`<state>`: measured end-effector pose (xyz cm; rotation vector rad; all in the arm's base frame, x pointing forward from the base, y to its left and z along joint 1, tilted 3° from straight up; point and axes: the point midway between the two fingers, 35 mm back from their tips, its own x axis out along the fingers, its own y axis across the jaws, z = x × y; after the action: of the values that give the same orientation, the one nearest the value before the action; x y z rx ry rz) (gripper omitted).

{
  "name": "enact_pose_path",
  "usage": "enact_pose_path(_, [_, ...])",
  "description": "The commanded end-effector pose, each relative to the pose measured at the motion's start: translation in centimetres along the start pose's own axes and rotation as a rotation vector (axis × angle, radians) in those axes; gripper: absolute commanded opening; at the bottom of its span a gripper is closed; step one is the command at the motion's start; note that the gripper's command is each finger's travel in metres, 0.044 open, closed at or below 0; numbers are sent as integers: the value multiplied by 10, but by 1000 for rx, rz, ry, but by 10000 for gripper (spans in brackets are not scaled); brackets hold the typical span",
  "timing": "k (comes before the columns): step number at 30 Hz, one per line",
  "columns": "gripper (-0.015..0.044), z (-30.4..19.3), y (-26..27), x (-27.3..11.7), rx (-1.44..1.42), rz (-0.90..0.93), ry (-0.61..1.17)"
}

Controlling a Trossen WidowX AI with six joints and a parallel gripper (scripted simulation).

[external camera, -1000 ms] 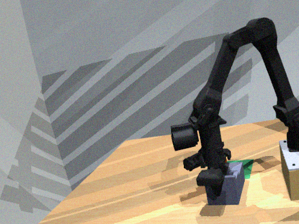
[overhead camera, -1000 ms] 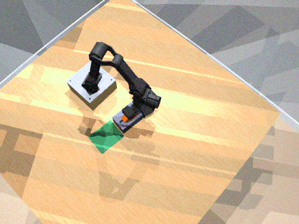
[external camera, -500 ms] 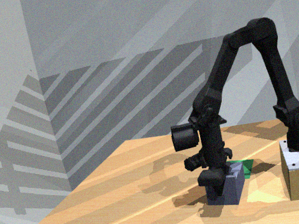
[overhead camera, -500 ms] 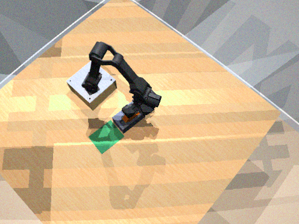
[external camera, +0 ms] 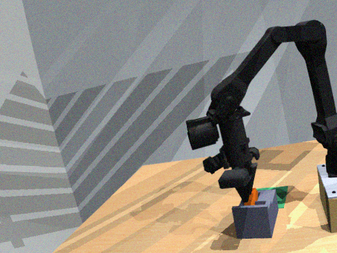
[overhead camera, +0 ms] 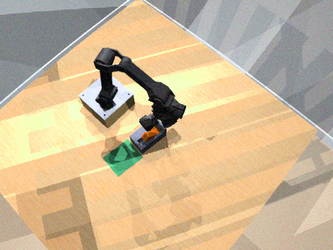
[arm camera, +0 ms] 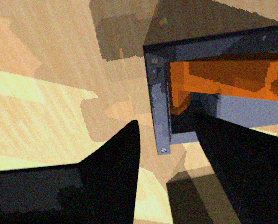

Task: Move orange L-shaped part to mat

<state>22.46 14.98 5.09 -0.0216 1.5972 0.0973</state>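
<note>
Part (external camera: 252, 197), orange and L-shaped, sits tipped up in the grey tray (external camera: 258, 218) pocket at lower right of the exterior view, likely light, rigid, smooth, best pinched at the raised end; fingers (external camera: 245, 196) part-open, holding nothing.

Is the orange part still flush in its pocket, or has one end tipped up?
Tipped up. The orange part slants above the grey tray rim in the exterior view, one end raised beside the gripper.
</note>
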Motion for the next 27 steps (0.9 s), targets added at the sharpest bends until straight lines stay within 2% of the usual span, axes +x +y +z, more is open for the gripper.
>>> enact_pose_path(1, [180,1,-3,-34,-3,12,-27])
enact_pose_path(27, [180,3,-1,-31,1,21,-39])
